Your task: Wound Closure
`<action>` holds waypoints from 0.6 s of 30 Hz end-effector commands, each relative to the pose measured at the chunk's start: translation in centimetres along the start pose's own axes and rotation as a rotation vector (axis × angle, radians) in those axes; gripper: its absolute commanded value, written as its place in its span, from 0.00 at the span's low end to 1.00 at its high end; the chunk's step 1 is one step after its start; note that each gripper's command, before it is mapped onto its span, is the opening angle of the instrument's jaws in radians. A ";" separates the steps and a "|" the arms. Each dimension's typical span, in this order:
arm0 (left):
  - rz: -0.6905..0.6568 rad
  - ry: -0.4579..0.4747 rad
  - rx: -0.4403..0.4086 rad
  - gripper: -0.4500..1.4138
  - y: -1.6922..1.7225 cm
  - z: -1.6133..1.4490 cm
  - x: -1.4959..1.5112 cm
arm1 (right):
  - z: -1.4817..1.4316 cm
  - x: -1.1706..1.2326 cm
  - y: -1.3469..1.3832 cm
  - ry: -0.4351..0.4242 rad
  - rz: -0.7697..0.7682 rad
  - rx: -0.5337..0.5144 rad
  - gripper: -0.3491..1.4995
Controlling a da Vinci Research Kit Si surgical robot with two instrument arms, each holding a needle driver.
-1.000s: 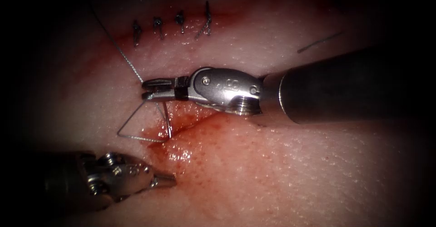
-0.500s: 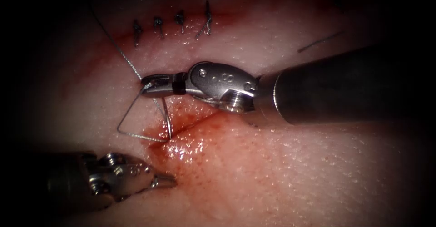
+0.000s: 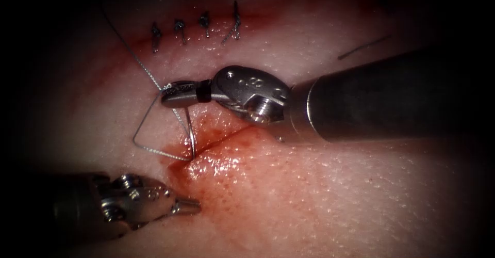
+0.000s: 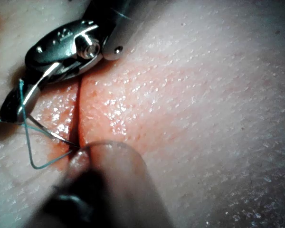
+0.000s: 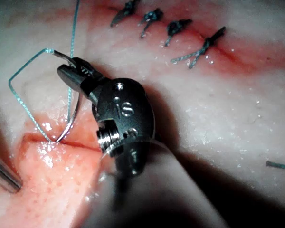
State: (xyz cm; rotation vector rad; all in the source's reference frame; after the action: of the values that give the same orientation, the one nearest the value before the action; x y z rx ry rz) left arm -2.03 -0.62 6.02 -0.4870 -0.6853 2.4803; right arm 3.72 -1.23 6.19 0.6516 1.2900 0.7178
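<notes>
My right tool (image 3: pixel 166 94) comes in from the right with its jaws shut on the curved needle (image 3: pixel 188 129) near its tail end, over the left end of the cut (image 3: pixel 227 136). The needle arcs down from the jaws and its tip stands in the tissue at the cut's edge, as the right wrist view shows for the needle (image 5: pixel 71 118). Thread (image 3: pixel 142 134) runs from the tail in a triangular loop back to the cut, and a second strand climbs to the upper left. My left tool (image 3: pixel 193 205) rests low on the left, jaws shut, holding nothing.
Several tied stitches (image 3: pixel 205 23) close a separate cut at the top. A cut end of thread (image 3: pixel 363 47) lies on the tissue at the upper right. Red fluid (image 3: pixel 211 167) wets the tissue around the open cut.
My right tool has rolled its wrist and lifted slightly, turning the needle while its tip stays at the cut. The thread loop has shifted a little. The left tool has not moved.
</notes>
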 end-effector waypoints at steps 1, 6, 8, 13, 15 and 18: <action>0.000 -0.002 -0.002 0.24 0.04 0.09 0.00 | 0.10 -0.05 -0.02 -0.005 0.025 0.010 0.00; 0.003 -0.008 -0.001 0.24 0.02 0.08 -0.02 | 0.11 -0.07 -0.06 -0.027 0.105 0.037 0.00; 0.004 -0.008 -0.002 0.25 0.01 0.07 -0.03 | 0.12 -0.09 -0.08 -0.045 0.139 0.058 0.00; 0.011 -0.013 -0.005 0.25 -0.01 0.03 -0.08 | 0.15 -0.12 -0.17 -0.077 0.252 0.108 0.00; 0.014 -0.013 -0.007 0.25 -0.02 0.02 -0.10 | 0.16 -0.13 -0.20 -0.088 0.287 0.122 0.00; 0.016 -0.019 -0.007 0.25 -0.04 0.00 -0.13 | 0.17 -0.14 -0.24 -0.104 0.339 0.141 0.00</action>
State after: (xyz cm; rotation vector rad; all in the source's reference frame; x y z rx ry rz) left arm -1.84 -0.60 6.02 -0.4717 -0.6976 2.5020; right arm 3.81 -1.47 6.07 1.0352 1.1453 0.8692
